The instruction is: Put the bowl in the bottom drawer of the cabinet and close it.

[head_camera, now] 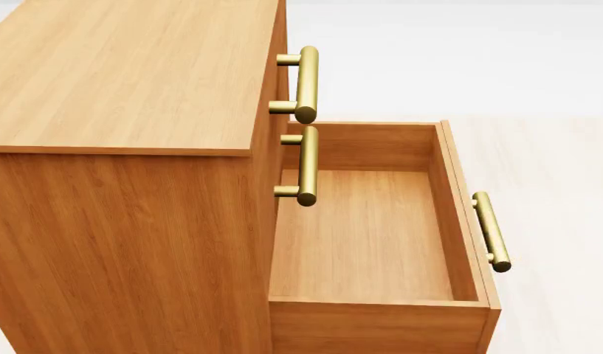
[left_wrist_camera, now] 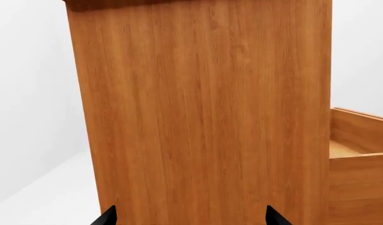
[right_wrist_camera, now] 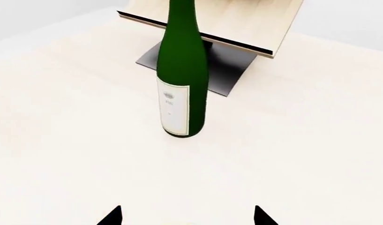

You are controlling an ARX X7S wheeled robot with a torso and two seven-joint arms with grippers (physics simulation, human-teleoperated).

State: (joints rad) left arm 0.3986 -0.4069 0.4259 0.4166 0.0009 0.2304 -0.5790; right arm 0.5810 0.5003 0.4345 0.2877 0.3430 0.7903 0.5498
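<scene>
The honey-brown cabinet (head_camera: pixel 124 74) fills the left of the head view. Its bottom drawer (head_camera: pixel 365 236) is pulled far out and holds nothing; the brass bar handle (head_camera: pixel 490 230) is on its front. The bowl is out of view in every frame. Neither gripper shows in the head view. My left gripper (left_wrist_camera: pixel 192 218) is open, its two black fingertips wide apart and facing the cabinet's plain side panel (left_wrist_camera: pixel 204 117), with the open drawer (left_wrist_camera: pixel 360 140) off to one side. My right gripper (right_wrist_camera: pixel 188 218) is open over a pale tabletop, with nothing between its tips.
The two upper drawers are shut, their brass handles (head_camera: pixel 306 83) (head_camera: pixel 306 166) overhanging the open drawer's back end. A tall green bottle (right_wrist_camera: pixel 182 75) with a white label stands ahead of the right gripper, before a pale slanted wooden rack (right_wrist_camera: pixel 241 21) on a dark base (right_wrist_camera: pixel 226 65).
</scene>
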